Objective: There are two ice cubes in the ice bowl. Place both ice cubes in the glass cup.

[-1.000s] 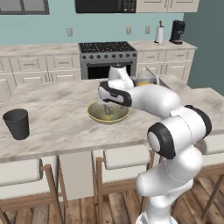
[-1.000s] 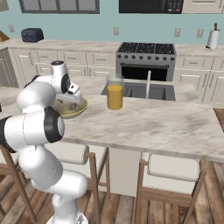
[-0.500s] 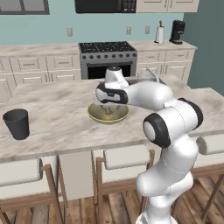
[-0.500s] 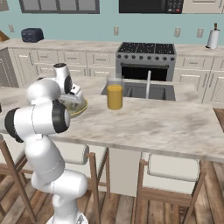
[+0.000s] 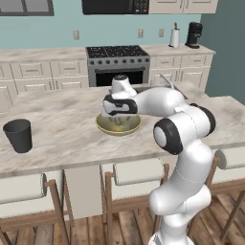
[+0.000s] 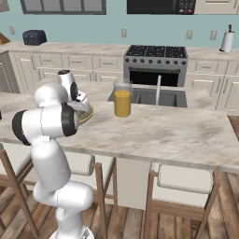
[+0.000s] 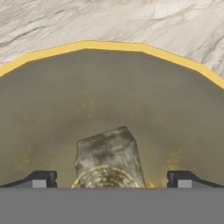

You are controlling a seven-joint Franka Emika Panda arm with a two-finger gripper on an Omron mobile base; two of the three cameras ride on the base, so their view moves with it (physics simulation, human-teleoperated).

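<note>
The yellow-olive ice bowl (image 5: 118, 128) sits mid-counter, and its rim (image 7: 109, 45) arcs across the top of the hand view. My gripper (image 5: 119, 116) reaches down into it and stands open. In the hand view one pale, mottled ice cube (image 7: 109, 153) lies on the bowl's floor, midway between the two spread fingertips (image 7: 41, 178) of the gripper (image 7: 112, 179), touching neither. The dark glass cup (image 5: 18, 136) stands upright far to the left, near the counter's front edge. From the right base view the arm hides most of the ice bowl (image 6: 87, 113).
A taller clear glass of orange liquid (image 6: 123, 102) stands on the counter just right of the bowl. Behind it are the sink and faucet (image 6: 158, 90). Stools line the counter's near side. Bare marble lies between bowl and cup.
The arm's elbow has swung in toward the bowl while the hand stayed over it and sank slightly. The jaws have stayed open.
</note>
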